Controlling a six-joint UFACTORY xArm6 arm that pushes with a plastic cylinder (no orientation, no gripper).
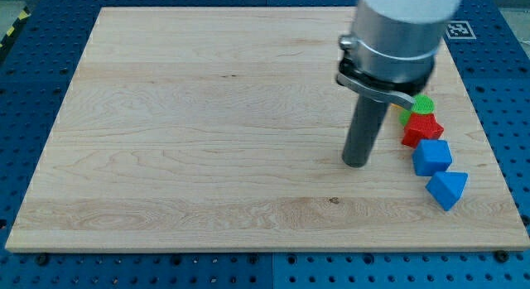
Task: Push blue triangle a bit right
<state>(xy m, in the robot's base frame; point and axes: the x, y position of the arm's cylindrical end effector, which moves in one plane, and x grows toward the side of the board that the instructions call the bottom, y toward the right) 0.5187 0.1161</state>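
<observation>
The arm descended from the view's top right, its broad grey cylindrical body narrowing through a black clamp ring into a straight dark rod that stood upright on the table (207, 115). My tip (357, 164) rested on the pale wood, just to the view's left of a column of 4 blocks and apart from each of them. No pincer showed; the arm ended only in the rod.

The blue triangle (448, 189), a matte wedge with crisp edges, lay lowest in the column, near the table's right edge and toward the view's bottom, below and to the right of my tip. Just above it sat a blue block (432, 156) of angular, many-sided form, the 2 close together or touching. Above that came a red block (422, 129) with a notched, star-like outline, and a green block (421, 104) partly hidden behind the arm's clamp, its shape unclear.

The table was light, fine-grained wood, set on a blue perforated base (33, 90).
</observation>
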